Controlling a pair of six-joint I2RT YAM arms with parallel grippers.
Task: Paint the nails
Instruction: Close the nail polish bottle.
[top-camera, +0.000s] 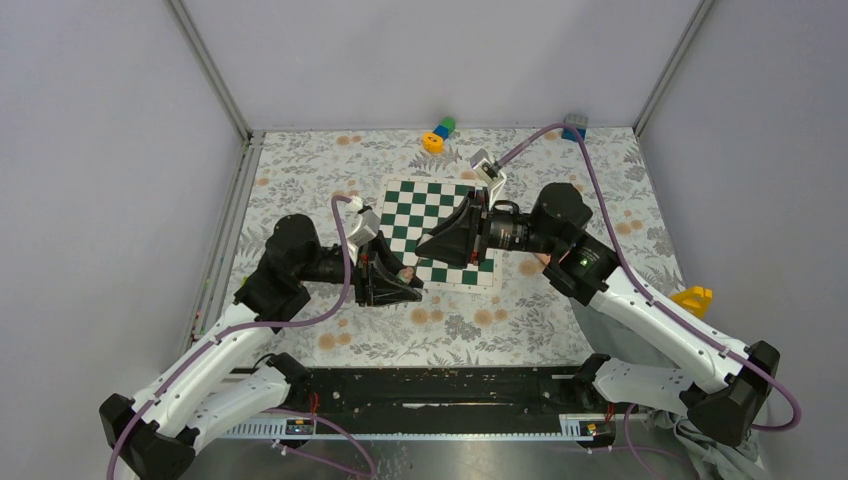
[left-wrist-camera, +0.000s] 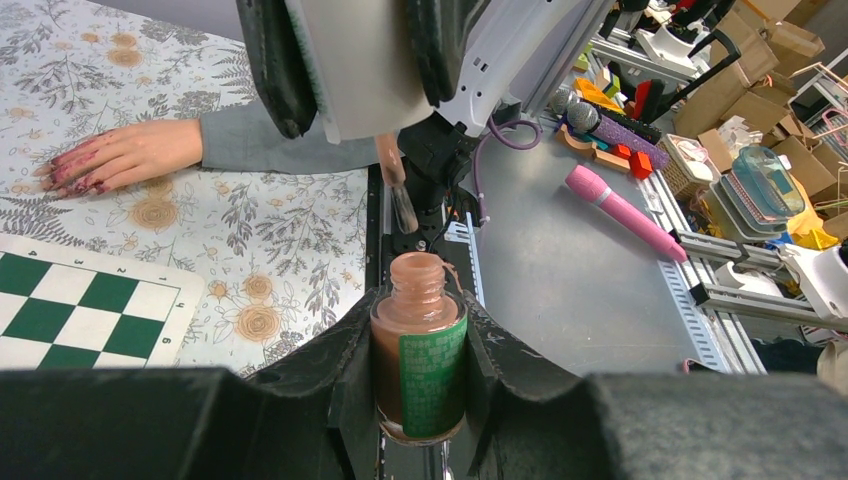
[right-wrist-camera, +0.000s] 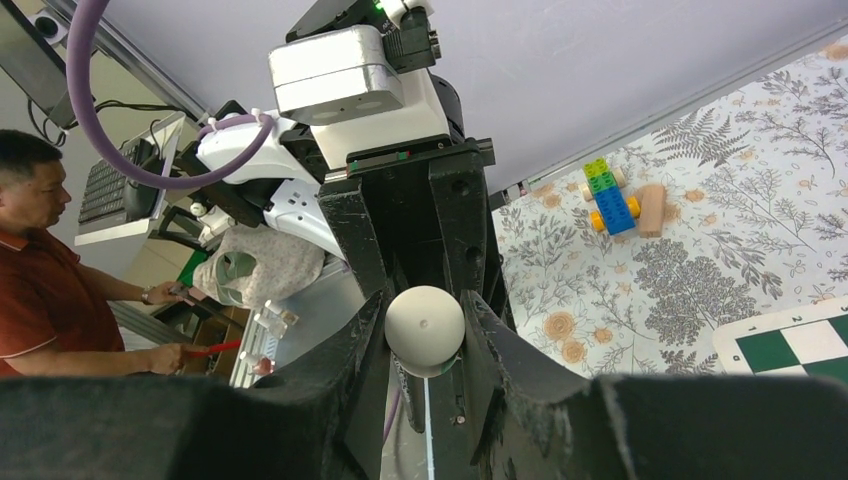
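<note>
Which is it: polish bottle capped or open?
Open: the bottle in the left claw has a bare neck; the brush hangs above it.

**Bright, even light, soft shadows**

Diffuse white light covers the floral-patterned tablecloth without glare; only faint, soft shadows lie under the white-and-black robot arms. Both wrist views show wide-angle stretching toward their edges, and their black near foreground sits dark, featureless and slightly blurred.

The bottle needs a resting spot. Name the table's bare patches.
Bare cloth far-left of the chessboard, and the near strip between board and rail. Crowded: the board's near edge, where left arm and right arm meet, and the hand right of it.
</note>
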